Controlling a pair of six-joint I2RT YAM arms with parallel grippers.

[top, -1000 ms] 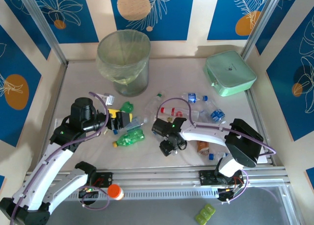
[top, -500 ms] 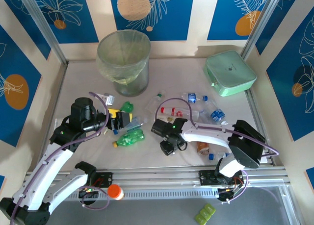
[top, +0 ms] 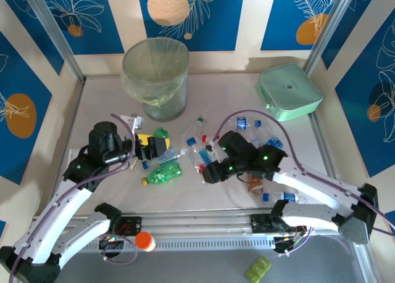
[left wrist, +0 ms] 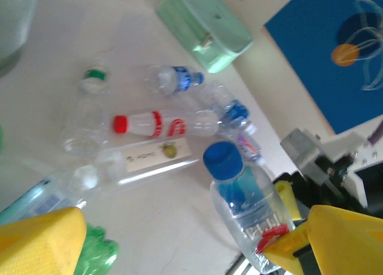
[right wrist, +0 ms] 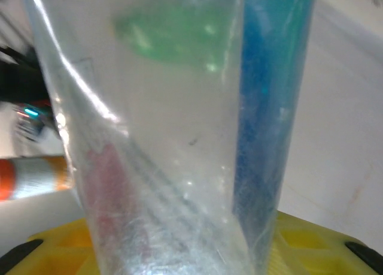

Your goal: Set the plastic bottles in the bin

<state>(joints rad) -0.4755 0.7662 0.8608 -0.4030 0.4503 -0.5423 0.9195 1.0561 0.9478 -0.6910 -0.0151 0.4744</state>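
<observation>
1. Left gripper [top: 152, 148] hangs over the left half of the table [top: 105, 104]. Its yellow fingers [left wrist: 42, 239] are spread wide and grasp nothing.
2. Two green bottles lie close to it. The far green bottle [top: 160, 134] is just beyond it, and the near green bottle [top: 163, 173] is just toward the arm bases.
3. One bin [top: 133, 79] stands upright at the far edge, left of centre, lined with a pale green bag. Its contents cannot be made out through the liner. It is well apart from both grippers.
4. One clear bottle [top: 197, 152], with a blue cap and blue label, is clamped at its lower end in the right gripper [top: 211, 171]. The cap end points toward the other gripper. The bottle sits between the two grippers, well short of the bin.
5. Loose clear bottles lie scattered right of that. The left wrist view shows at least four, among them a red-capped bottle [left wrist: 158, 124] lying beside a clear bottle with a pale label.
6. One mint case [top: 289, 93] sits shut in the far right corner, so its contents are hidden.
</observation>
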